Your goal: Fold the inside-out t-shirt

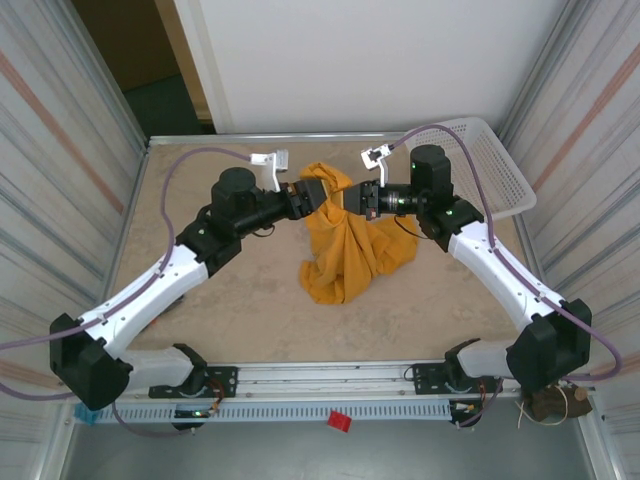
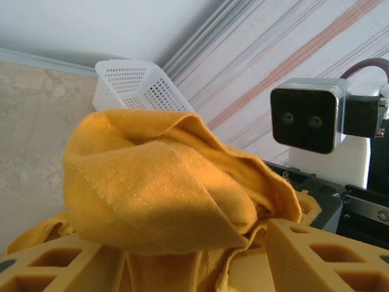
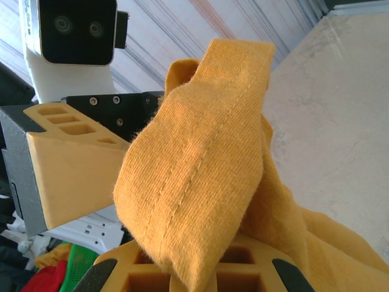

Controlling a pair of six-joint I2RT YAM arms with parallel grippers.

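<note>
1. Mustard orange-yellow cotton t-shirt (image 1: 348,245): it sits mid-desk, somewhat nearer the far edge. The top is bunched and raised off the beige desk (image 1: 230,300), and the lower folds are heaped on the surface toward the near edge.
2. Left hand (image 1: 305,197) and right hand (image 1: 360,198) face each other, almost meeting, with the raised peak of cloth between them.
3. Left wrist view: the shirt (image 2: 164,188) is humped over the hand's ribbed fingers (image 2: 48,261). The fingertips are well apart.
4. Right wrist view: a seamed fold of the shirt (image 3: 200,176) rises straight out of the right hand (image 3: 200,277), which is closed narrow and pinching the fabric. A finger of the left hand (image 3: 73,176) is just beside the fold.
5. White perforated plastic basket (image 1: 490,165): at the far right corner, well apart from the shirt.
</note>
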